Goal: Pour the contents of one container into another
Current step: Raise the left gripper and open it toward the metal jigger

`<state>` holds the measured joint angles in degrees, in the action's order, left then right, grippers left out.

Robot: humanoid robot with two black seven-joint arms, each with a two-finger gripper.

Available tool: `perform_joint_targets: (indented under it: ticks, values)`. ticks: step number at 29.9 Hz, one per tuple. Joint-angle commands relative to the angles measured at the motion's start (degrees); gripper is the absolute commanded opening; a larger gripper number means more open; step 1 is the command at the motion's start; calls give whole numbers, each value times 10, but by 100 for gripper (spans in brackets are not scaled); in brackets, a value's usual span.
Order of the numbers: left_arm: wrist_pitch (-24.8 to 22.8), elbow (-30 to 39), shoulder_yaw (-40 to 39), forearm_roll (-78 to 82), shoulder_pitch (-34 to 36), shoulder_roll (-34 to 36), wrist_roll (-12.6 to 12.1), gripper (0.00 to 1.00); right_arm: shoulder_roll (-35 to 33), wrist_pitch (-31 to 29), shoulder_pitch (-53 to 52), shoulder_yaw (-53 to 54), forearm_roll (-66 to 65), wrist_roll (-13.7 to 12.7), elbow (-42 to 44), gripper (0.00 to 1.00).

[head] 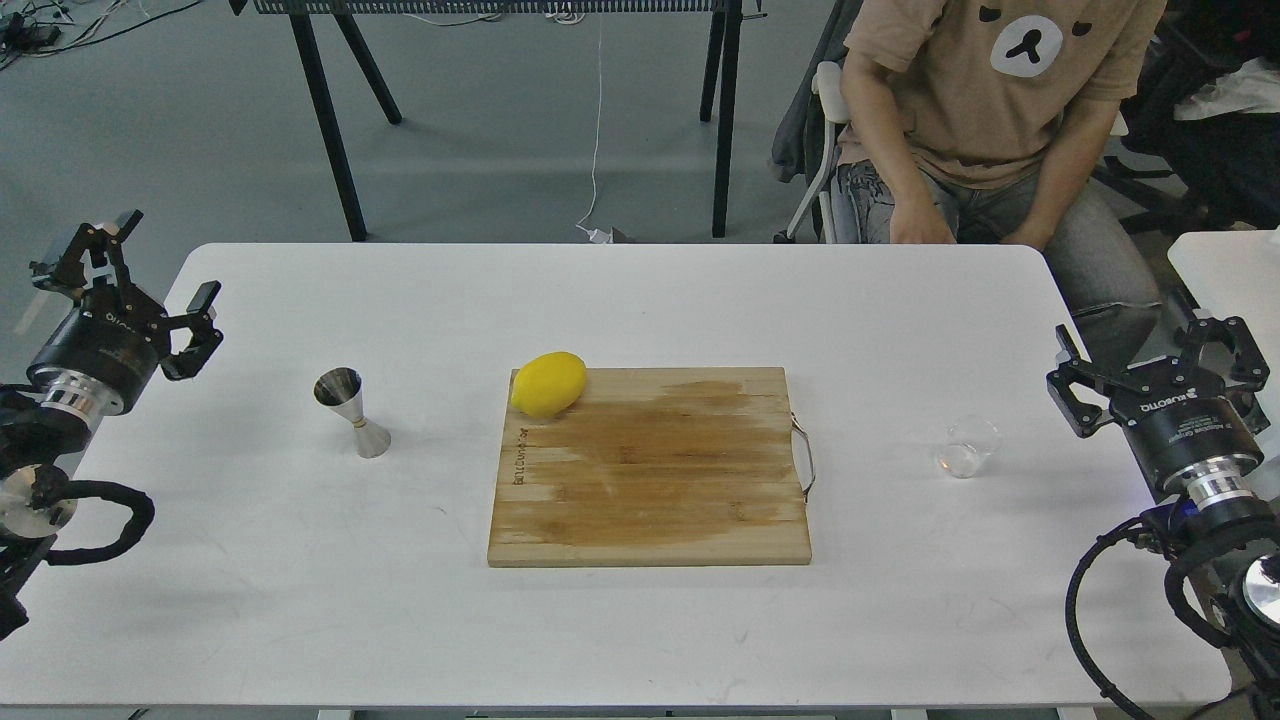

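Glass cup (970,446) upright on the bench (620,630), right of the cutting board (650,480), near the right gripper (1150,355). Likely light, smooth, breakable; best gripped round the middle wall. Steel jigger (351,411) upright well apart, left of board, near the left gripper (150,275). Both sets of fingers spread, empty. Lemon (549,383) on board corner. Seated person (1000,120) behind; grey floor.

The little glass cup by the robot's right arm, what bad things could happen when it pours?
1. The glass cup is clear and thin-rimmed, so the right end effector might misjudge it and tip it.
2. The jigger stands far across the cutting board, so liquid could slosh on the way.
3. The jigger's mouth is small and its waist narrow; pouring may miss or topple it.
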<state>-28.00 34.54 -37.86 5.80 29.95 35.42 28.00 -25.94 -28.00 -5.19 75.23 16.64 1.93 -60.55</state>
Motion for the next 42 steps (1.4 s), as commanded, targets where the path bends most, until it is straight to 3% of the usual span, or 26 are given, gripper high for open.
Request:
perform_joint_targets:
  ticks: [1,18,27,31,35,36,42]
  values:
    - [0,0,0,-1,0,0,0,100,-1,0,0,0,0,0,0,99]
    - [0,-51,4,7,12,-2,0,100,-5,0,-1,4,1,0,-4,99]
    - [0,-40,2,239,70,43,0,100,-7,0,0,5,1,0,-18,99]
    - [0,16,0,406,81,57,0,100,-6,0,0,4,1,0,-22,99]
    - [0,154,6,455,73,104,0,100,-7,0,0,4,1,0,-22,99]
    - [18,188,8,467,71,115,0,100,-7,0,1,4,1,0,-22,99]
    - [280,309,11,690,31,147,0,100,-7,0,6,4,1,0,-22,99]
